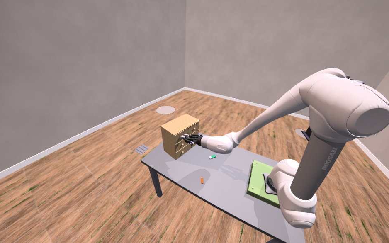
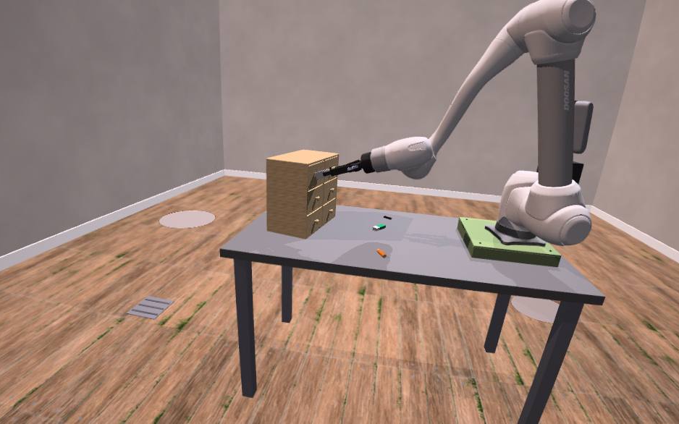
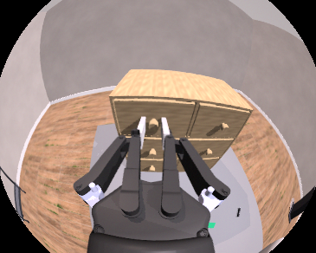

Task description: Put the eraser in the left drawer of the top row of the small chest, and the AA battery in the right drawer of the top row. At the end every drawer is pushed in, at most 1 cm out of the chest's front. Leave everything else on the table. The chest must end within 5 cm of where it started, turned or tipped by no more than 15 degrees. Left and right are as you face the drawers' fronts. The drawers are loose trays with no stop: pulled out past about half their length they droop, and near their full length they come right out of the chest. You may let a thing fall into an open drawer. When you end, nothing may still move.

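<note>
The wooden chest (image 1: 180,124) (image 2: 286,195) (image 3: 176,83) stands upright at the table's far end, and its drawers look pushed in. My gripper (image 1: 183,136) (image 2: 320,174) (image 3: 153,124) is open by a small gap, at the top row's left drawer (image 3: 177,113). Its fingertips stand on either side of that drawer's knob, seemingly without gripping it. The top row's right drawer (image 3: 208,120) is shut. A green-and-white block (image 1: 212,156) (image 2: 378,227) (image 3: 211,225), apparently the eraser, lies on the table. A small black piece (image 2: 387,216) (image 3: 238,212) lies beyond it, possibly the AA battery; I cannot tell.
An orange stick-like piece (image 1: 201,180) (image 2: 381,253) lies nearer the table's front long edge. The arm's green base plate (image 1: 254,173) (image 2: 513,255) is at the other end of the grey table (image 1: 229,193) (image 2: 437,265). The lower drawers' knobs stick out below my fingers.
</note>
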Tool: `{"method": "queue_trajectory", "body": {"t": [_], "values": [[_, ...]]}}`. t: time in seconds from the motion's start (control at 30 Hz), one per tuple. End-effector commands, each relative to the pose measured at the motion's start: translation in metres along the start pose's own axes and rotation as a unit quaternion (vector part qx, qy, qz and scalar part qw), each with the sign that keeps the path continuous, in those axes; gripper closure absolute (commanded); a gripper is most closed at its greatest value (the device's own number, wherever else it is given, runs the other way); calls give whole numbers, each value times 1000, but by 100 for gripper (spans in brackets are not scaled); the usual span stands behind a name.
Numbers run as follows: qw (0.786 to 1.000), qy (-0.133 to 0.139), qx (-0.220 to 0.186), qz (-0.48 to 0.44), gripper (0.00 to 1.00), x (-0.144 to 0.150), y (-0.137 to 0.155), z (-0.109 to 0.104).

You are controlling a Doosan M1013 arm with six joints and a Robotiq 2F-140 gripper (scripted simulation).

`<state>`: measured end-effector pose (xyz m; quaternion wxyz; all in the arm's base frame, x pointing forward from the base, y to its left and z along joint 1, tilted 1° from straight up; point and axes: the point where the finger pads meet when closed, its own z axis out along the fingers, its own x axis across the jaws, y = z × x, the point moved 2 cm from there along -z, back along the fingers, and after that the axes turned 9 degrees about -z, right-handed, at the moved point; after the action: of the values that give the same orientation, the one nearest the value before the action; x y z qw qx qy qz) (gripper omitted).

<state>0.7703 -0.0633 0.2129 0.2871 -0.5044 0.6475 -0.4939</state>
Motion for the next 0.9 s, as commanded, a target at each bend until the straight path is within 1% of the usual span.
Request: {"method": "queue_trajectory", "body": {"t": [0.0, 0.37, 0.4, 0.87], "values": [[1000, 0, 0, 0, 80, 0, 0, 0], [1000, 0, 0, 0, 80, 0, 0, 0], [1000, 0, 0, 0, 92, 0, 0, 0], [1000, 0, 0, 0, 92, 0, 0, 0]]}}
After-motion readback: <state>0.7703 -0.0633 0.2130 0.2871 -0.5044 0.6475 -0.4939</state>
